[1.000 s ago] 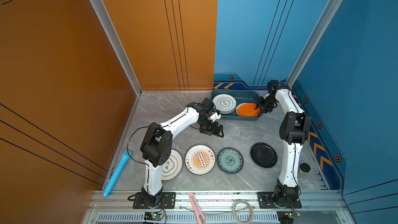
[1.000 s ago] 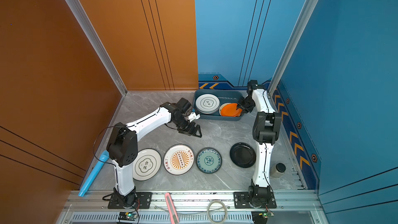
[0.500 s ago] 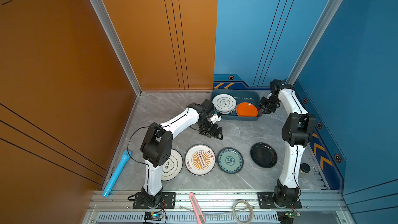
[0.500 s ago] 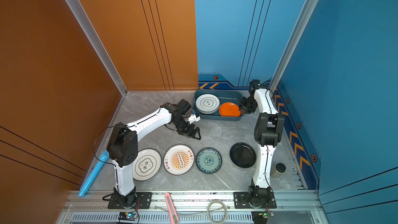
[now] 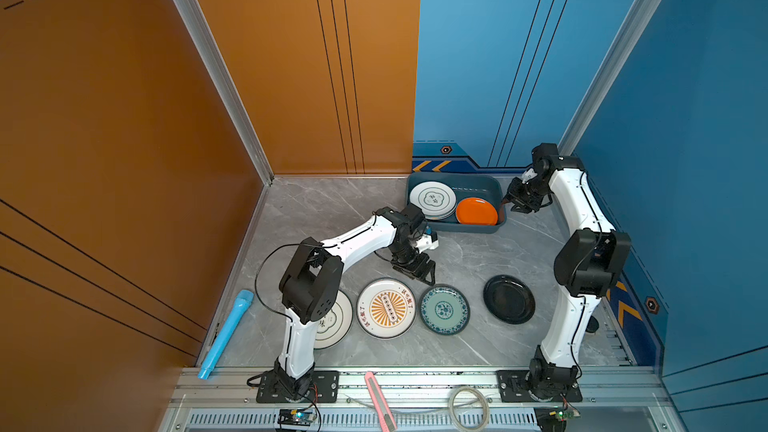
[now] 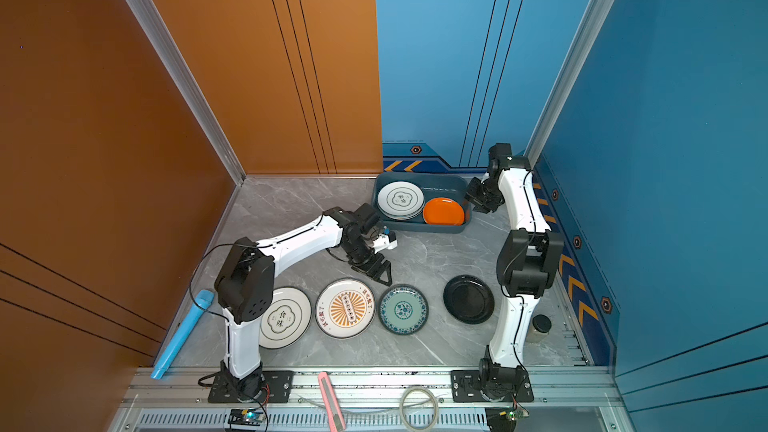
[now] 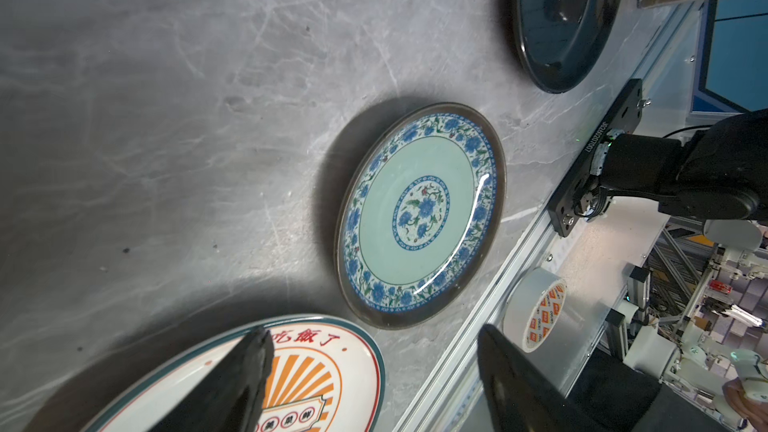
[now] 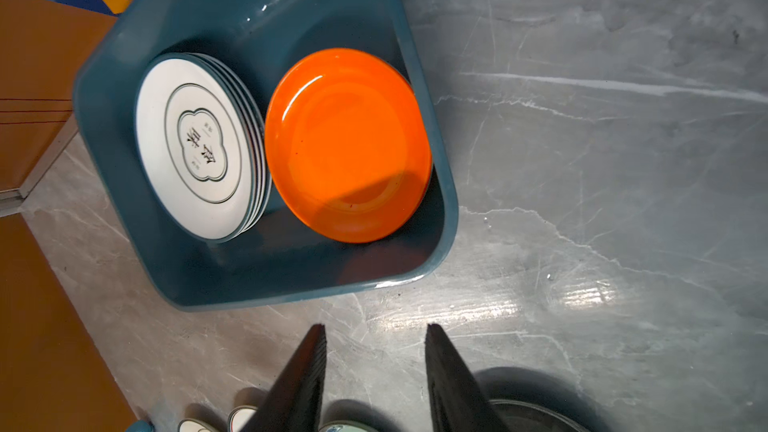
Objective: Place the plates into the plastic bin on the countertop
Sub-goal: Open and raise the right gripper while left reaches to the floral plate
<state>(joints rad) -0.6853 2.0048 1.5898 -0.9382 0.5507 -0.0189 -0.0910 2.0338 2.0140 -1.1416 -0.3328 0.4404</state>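
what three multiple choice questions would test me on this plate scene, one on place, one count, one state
1. Where is the glossy round orange plate relative to the dark teal plastic bin and the stack of white plates?
A. under the stack
B. outside the bin
C. inside the bin, beside the stack

2. How many plates lie on the grey marble countertop outside the bin?
A. two
B. four
C. six

3. How does the left claw stand?
A. open, empty
B. shut on the orange plate
C. shut on the bin's rim

Answers: C, it rests on a cream plate in the bin next to the stack; B, the white quatrefoil plate, orange sunburst plate, teal floral plate and glossy black plate; A, it is spread wide with nothing in it.
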